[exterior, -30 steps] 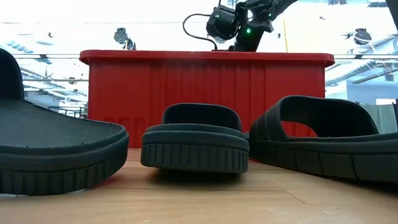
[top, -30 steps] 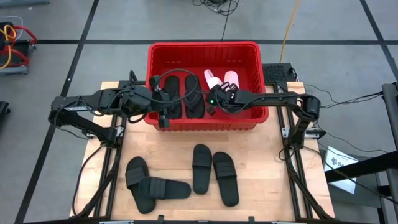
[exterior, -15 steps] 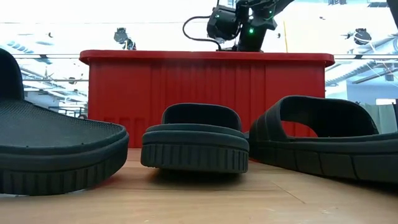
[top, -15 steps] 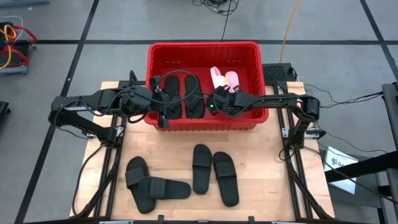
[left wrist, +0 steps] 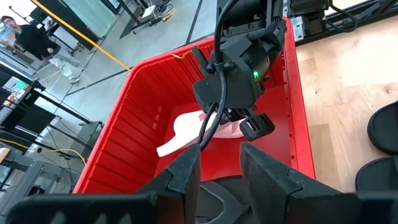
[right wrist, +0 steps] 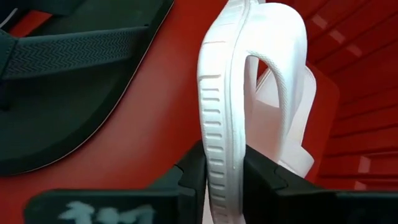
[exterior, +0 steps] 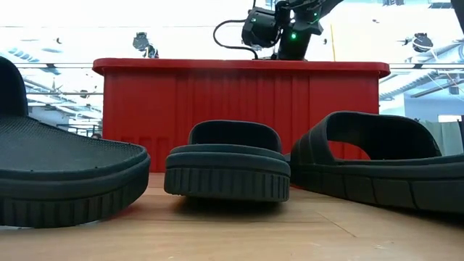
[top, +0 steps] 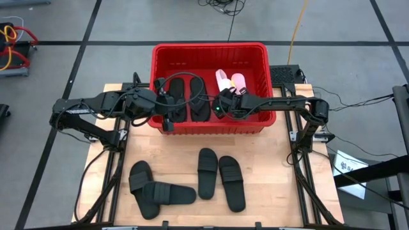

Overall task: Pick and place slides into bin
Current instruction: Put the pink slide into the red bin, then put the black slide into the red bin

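1. Slides: two light pink foam slides (top: 229, 81) lie inside the large bright red ribbed plastic bin (top: 208, 48), toward its right half; two black flat sandals (top: 185, 97) lie beside them in the left half of the bin.
2. One pink slide (right wrist: 249, 93) stands on its edge in the right wrist view, its sole rim sitting between the two dark fingers of the right gripper (right wrist: 221, 171); the fingers are at either side of the rim, close against it, so the right gripper is grasping the pink slide or just easing off it, and I cannot tell which.
3. In the high view the right gripper (top: 223, 102) is inside the bin, near its middle, low by the pink slides.
4. The left gripper (left wrist: 217, 171) hangs over the left part of the bin, above a black sandal; its fingers stand apart with nothing between them.
5. Four black foam slides remain on the wooden desk (top: 268, 160) in front of the bin: a pair (top: 220, 179) side by side near the middle, and two (top: 156, 190) at the left, one lying crosswise against the other.
6. The low view shows three of those black slides (exterior: 228, 170) close up, with the red bin wall (exterior: 239, 109) behind them.
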`<control>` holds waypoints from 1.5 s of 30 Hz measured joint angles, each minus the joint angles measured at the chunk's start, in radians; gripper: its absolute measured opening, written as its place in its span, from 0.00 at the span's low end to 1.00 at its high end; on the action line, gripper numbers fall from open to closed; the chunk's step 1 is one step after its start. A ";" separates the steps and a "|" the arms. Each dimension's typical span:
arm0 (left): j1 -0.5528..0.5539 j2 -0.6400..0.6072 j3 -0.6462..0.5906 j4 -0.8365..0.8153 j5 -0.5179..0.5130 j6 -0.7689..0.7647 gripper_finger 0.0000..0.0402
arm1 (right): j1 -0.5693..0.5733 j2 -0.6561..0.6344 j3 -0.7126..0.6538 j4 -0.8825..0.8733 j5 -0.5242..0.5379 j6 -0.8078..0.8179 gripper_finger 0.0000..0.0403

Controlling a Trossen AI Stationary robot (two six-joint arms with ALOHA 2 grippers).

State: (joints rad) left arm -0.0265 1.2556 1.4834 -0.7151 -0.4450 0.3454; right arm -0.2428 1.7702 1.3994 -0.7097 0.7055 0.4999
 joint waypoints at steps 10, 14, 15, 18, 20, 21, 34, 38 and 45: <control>0.000 0.000 0.000 0.000 0.000 0.003 0.29 | 0.000 0.000 0.000 0.000 -0.003 -0.014 0.35; 0.000 0.000 0.000 0.000 0.000 0.024 0.29 | -0.005 0.000 0.000 0.002 -0.100 -0.014 0.44; 0.000 0.000 0.000 0.000 0.000 0.024 0.29 | -0.006 0.000 0.000 0.002 -0.139 -0.014 0.46; 0.000 0.000 0.000 0.000 0.000 0.024 0.29 | -0.014 0.000 0.000 0.017 -0.227 -0.014 0.50; 0.000 0.000 0.000 0.000 0.000 0.026 0.29 | -0.020 0.000 0.000 0.038 -0.255 -0.015 0.51; 0.000 0.000 0.000 0.000 0.000 0.026 0.29 | -0.025 0.000 0.000 0.048 -0.264 -0.019 0.51; 0.006 0.000 0.000 -0.018 -0.005 0.011 0.29 | -0.059 -0.141 0.000 0.109 -0.318 -0.126 0.49; 0.025 0.000 0.000 -0.030 -0.009 -0.032 0.29 | -0.059 -0.223 0.000 0.108 -0.318 -0.194 0.47; 0.034 0.000 0.000 -0.168 -0.003 -0.210 0.29 | -0.026 -0.364 0.000 0.100 -0.318 -0.318 0.26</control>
State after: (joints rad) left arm 0.0079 1.2556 1.4834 -0.8833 -0.4477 0.1352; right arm -0.2688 1.4063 1.3998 -0.6095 0.3874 0.1824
